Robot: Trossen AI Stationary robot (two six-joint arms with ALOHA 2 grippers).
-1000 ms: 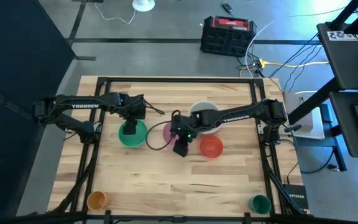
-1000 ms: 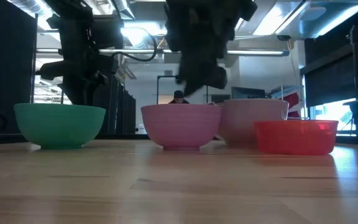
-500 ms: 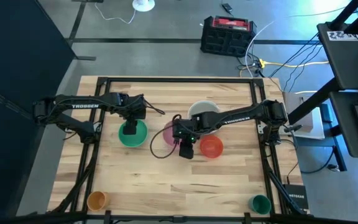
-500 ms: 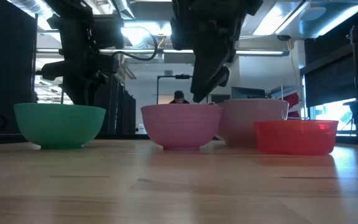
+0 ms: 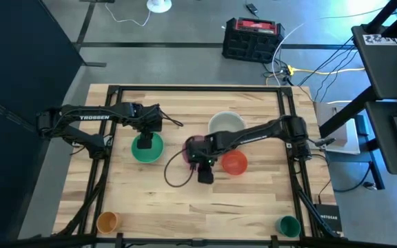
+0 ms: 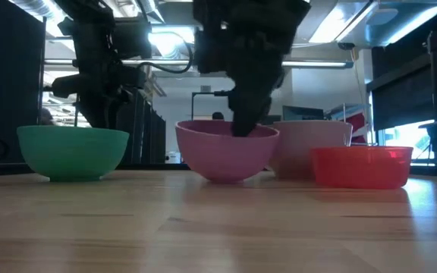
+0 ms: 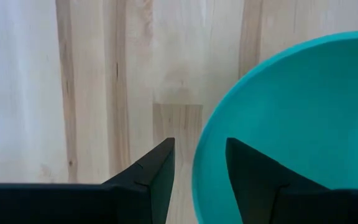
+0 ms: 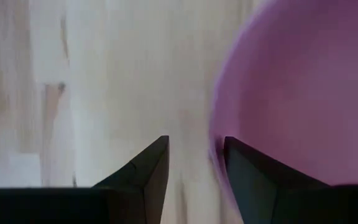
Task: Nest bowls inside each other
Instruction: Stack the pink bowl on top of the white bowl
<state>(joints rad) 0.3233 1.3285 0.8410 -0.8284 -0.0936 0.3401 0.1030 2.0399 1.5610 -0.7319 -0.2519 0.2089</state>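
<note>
High view shows my right gripper (image 5: 200, 160) down at the pink bowl (image 5: 192, 145), near the middle of the table (image 5: 253, 200), with the white bowl (image 5: 226, 124) just behind it and the red bowl (image 5: 235, 163) close on its right. My right wrist view shows my two fingers (image 8: 148, 171) parted and straddling the pink rim, one inside the bowl and one outside, though I cannot tell whether they press the wall. Low view has the pink bowl (image 6: 226, 149) sitting tilted, its rim higher on one side, with my gripper reaching down into it. My left gripper (image 5: 144, 143) is over the green bowl (image 5: 147, 149) on the left side of the table; its fingers (image 7: 156, 174) also stand apart across the green rim, one on each side, not clamped as far as I can see. All four bowls stand separate, none nested.
</note>
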